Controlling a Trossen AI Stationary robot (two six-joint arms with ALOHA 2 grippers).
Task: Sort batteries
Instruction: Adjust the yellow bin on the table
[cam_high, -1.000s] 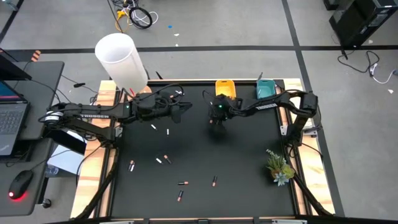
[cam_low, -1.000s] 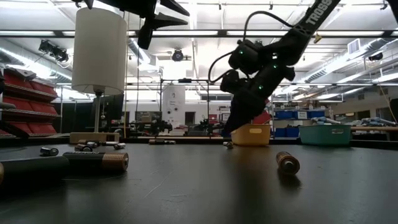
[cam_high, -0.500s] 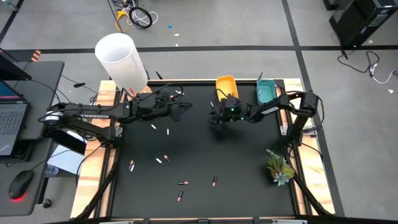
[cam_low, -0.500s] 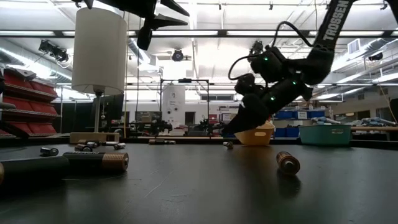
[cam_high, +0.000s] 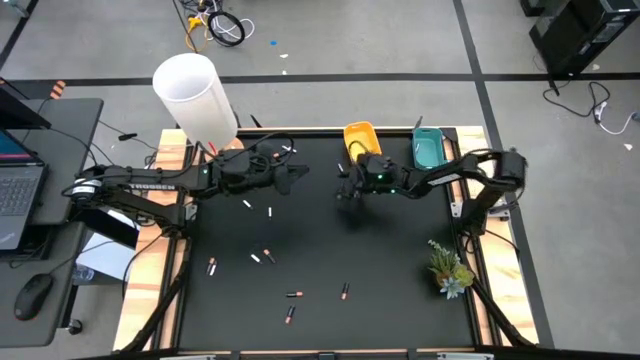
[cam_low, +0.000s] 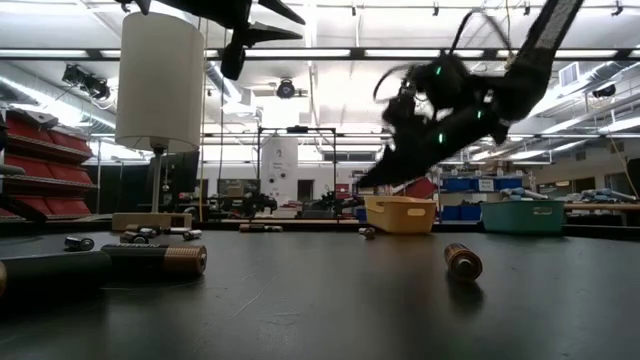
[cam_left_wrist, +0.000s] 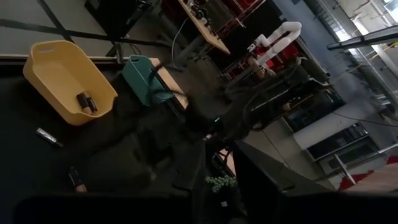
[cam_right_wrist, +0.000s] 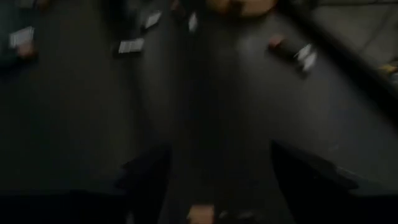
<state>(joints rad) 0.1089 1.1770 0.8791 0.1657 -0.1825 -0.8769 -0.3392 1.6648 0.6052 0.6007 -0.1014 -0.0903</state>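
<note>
Near edge of bench (cam_high: 400, 300): loose batteries (cam_high: 292, 294) lie untouched, w/ more mid-bench. Left gripper (cam_high: 298, 172) hangs parked, fingers apart, same as 1 s ago. Right gripper (cam_high: 345, 190) has risen off the surface & swung toward the yellow tray (cam_high: 358, 133); it's open & carries nothing. 2 dark batteries already sit in that tray. Teal tray (cam_high: 427, 147) beside it.

A black bench (cam_high: 390, 270) fills the middle of the high view. At its far edge stand a yellow tray (cam_high: 360, 139) and, beside it, a teal tray (cam_high: 427, 147). A white cylinder (cam_high: 195, 98) rises at the far left corner. A small green plant (cam_high: 449, 268) sits at the right edge. Off to the left lie a laptop (cam_high: 15, 190) and a mouse (cam_high: 33, 296).
</note>
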